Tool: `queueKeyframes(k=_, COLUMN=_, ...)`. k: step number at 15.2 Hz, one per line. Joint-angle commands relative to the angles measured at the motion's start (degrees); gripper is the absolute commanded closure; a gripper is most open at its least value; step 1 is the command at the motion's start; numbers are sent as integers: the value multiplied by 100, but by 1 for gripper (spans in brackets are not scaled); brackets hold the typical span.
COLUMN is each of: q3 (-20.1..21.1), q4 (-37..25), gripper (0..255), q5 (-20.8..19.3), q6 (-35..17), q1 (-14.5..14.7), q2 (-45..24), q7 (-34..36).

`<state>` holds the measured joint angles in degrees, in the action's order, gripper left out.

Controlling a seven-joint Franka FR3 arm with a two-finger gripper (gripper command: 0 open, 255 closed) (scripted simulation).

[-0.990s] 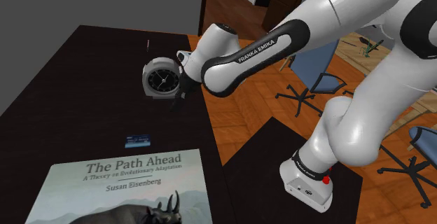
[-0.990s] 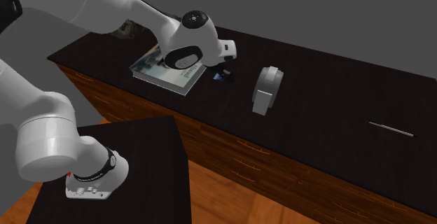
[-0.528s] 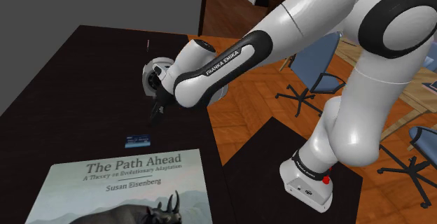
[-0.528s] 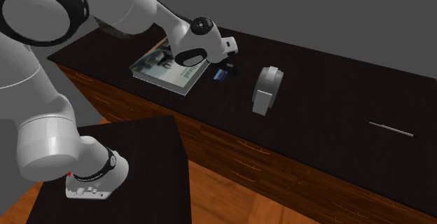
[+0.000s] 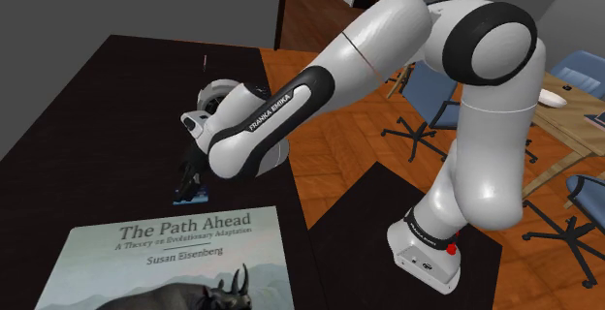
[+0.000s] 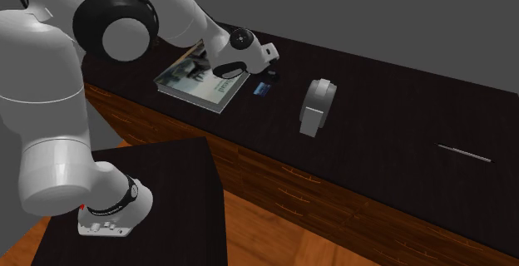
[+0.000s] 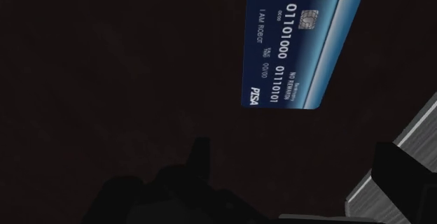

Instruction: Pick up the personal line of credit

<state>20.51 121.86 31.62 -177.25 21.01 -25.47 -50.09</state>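
The white arm (image 5: pixel 472 153) rises from its base to a high elbow (image 5: pixel 490 42), then the forearm (image 5: pixel 291 109) slants down toward the shoulder view's left. The end effector (image 5: pixel 190 175) points steeply downward, its black fingers (image 7: pixel 201 154) standing apart.

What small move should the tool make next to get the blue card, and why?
Probably shift the tool across until the blue card sits between its fingers, then lower. In the wrist view the card lies flat on the dark table, ahead of the open tool, so closing now would likely catch nothing.
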Motion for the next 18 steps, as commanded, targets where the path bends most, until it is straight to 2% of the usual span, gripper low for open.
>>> queueKeyframes(k=1, q3=93, q4=-63, gripper=0, q5=16, q6=-120, q1=-61, q2=-169, q7=-99)
queueKeyframes(k=8, q3=272, q4=-127, gripper=0, q5=38, q6=-403, q1=-204, q2=-526, q7=-264)
queueKeyframes(k=9, q3=272, q4=-128, gripper=255, q5=38, q6=-400, q1=-208, q2=-525, q7=-266)
queueKeyframes(k=18, q3=272, q4=-127, gripper=255, q5=38, q6=-403, q1=-204, q2=-526, q7=-264)
